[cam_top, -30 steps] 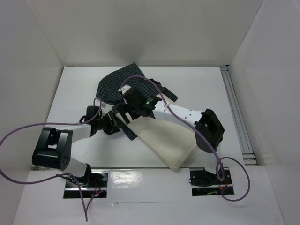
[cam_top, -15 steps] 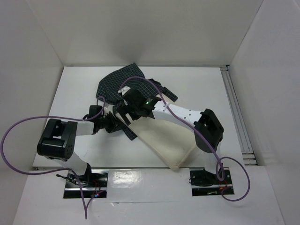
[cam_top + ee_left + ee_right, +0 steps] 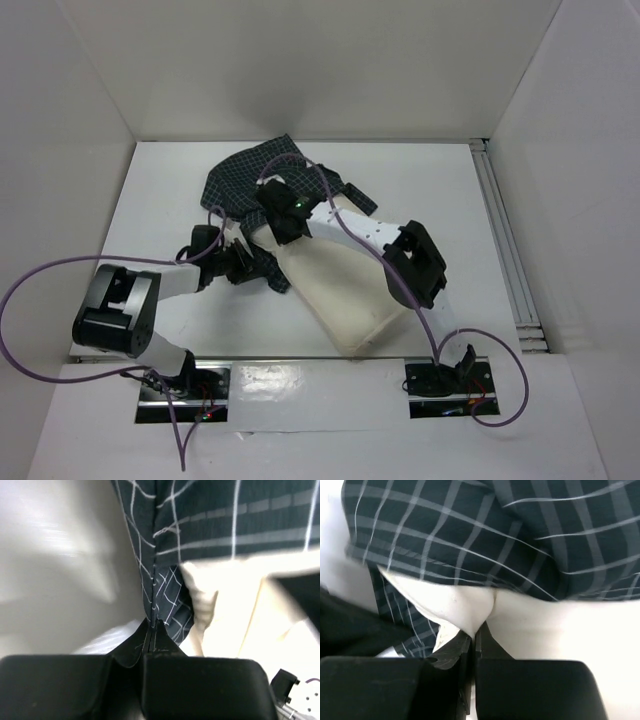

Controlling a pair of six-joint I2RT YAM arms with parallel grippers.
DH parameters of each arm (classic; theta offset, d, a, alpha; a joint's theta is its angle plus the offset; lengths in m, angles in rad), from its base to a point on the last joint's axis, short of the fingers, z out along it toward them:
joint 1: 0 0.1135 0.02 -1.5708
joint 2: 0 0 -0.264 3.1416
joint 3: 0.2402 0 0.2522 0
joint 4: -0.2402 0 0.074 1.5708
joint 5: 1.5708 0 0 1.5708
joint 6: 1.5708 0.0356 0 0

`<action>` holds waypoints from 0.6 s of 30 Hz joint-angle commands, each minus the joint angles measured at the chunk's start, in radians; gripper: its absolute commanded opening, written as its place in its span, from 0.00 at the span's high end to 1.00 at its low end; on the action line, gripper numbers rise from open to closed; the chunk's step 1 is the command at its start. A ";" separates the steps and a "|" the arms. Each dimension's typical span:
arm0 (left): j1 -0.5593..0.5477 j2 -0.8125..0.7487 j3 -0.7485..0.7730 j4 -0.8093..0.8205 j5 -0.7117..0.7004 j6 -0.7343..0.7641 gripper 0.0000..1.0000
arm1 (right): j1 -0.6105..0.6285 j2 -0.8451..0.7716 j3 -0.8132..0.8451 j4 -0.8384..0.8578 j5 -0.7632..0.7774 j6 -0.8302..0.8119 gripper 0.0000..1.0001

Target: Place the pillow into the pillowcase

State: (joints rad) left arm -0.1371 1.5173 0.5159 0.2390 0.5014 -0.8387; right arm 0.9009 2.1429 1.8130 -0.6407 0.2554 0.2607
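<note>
The cream pillow (image 3: 340, 290) lies slantwise in the middle of the table, its far end tucked into the mouth of the dark checked pillowcase (image 3: 245, 178). My left gripper (image 3: 252, 266) is shut on the near hem of the pillowcase (image 3: 165, 600), and the fabric runs up from its closed tips (image 3: 151, 629). Beside that hem the pillow (image 3: 235, 610) shows pale. My right gripper (image 3: 272, 226) sits at the case's mouth, shut on a pinch of the pillow (image 3: 470, 605) at its tips (image 3: 477, 629). The pillowcase (image 3: 495, 535) edge drapes just beyond them.
White walls box the table in on three sides. A metal rail (image 3: 505, 250) runs along the right edge. Purple cables (image 3: 40, 290) loop from both arms, one over the pillowcase. The pillow's near corner (image 3: 362, 345) reaches the table's front edge.
Both grippers have gone from open to shut, the left on the pillowcase hem, the right on the pillow. The right arm has pushed toward the far left, and the pillow has slid with it.
</note>
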 commanded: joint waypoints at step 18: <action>-0.165 -0.095 0.085 -0.208 0.079 0.112 1.00 | -0.273 0.125 0.281 0.177 -0.146 0.206 1.00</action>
State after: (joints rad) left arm -0.2909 1.4723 0.6052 0.2089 0.5499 -0.7605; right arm 0.6895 2.2978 2.1254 -0.6224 0.1383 0.4599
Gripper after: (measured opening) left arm 0.027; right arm 0.028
